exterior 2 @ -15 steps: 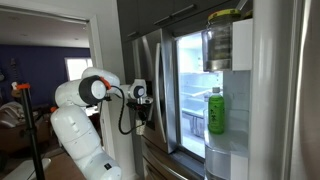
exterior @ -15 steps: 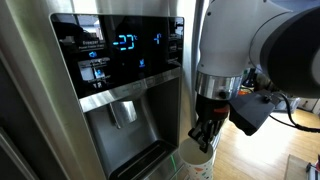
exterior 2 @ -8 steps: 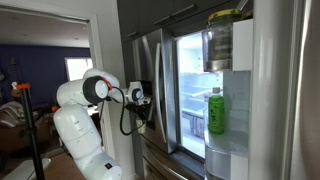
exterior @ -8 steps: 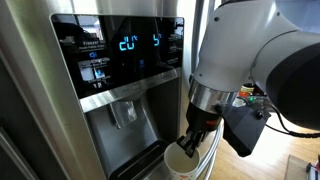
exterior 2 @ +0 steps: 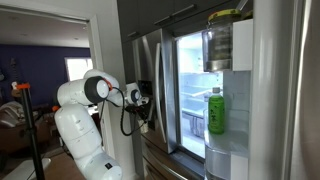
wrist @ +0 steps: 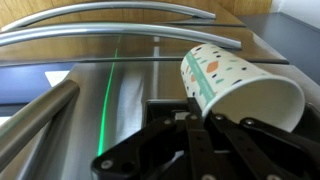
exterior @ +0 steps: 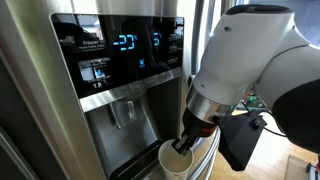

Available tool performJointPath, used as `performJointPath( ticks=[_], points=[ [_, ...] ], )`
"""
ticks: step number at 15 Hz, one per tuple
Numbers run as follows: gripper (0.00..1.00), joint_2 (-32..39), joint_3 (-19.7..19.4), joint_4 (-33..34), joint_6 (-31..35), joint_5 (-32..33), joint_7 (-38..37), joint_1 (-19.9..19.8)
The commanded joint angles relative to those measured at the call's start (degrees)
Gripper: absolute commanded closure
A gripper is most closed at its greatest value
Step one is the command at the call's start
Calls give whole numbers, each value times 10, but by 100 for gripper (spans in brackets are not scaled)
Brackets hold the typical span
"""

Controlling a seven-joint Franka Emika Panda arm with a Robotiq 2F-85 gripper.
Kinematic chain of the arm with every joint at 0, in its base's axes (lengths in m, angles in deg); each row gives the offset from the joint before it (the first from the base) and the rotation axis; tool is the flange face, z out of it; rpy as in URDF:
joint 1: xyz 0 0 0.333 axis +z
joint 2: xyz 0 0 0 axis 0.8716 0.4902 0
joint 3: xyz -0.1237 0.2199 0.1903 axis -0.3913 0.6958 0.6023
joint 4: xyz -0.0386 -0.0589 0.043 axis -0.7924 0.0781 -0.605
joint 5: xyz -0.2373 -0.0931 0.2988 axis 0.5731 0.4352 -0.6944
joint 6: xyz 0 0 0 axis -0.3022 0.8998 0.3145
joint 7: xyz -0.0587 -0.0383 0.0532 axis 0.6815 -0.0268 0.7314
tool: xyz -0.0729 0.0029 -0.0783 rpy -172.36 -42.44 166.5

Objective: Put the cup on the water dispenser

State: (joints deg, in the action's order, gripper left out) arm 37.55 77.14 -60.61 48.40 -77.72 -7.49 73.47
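Note:
The white speckled paper cup [exterior: 175,158] hangs from my gripper [exterior: 184,145] just in front of the lower right edge of the water dispenser alcove [exterior: 125,125]. The fingers pinch the cup's rim. In the wrist view the cup [wrist: 235,85] lies tilted, mouth toward the camera, with my gripper [wrist: 200,118] shut on its wall. The metal paddle lever [exterior: 122,112] hangs inside the alcove under the black blue-lit display panel [exterior: 120,50]. In an exterior view my arm [exterior 2: 95,95] reaches to the fridge door edge.
The stainless steel fridge door [exterior: 35,110] frames the alcove. In an exterior view the other fridge door stands open, with a green bottle [exterior 2: 215,110] and a jar [exterior 2: 220,40] on shelves. Curved door handles [wrist: 100,25] cross the wrist view. A wooden floor [exterior: 270,160] lies behind my arm.
My gripper has carried the cup to the left, closer to the alcove's lower edge. The arm has swung further in front of the fridge door.

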Motion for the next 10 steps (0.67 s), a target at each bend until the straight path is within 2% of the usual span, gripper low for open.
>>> performJointPath(
  ticks=[1, 10],
  points=[
    [99, -2, 4, -15, 30, 50, -36, 0],
    [99, 20, 11, 3, 65, 129, -71, -3]
  ],
)
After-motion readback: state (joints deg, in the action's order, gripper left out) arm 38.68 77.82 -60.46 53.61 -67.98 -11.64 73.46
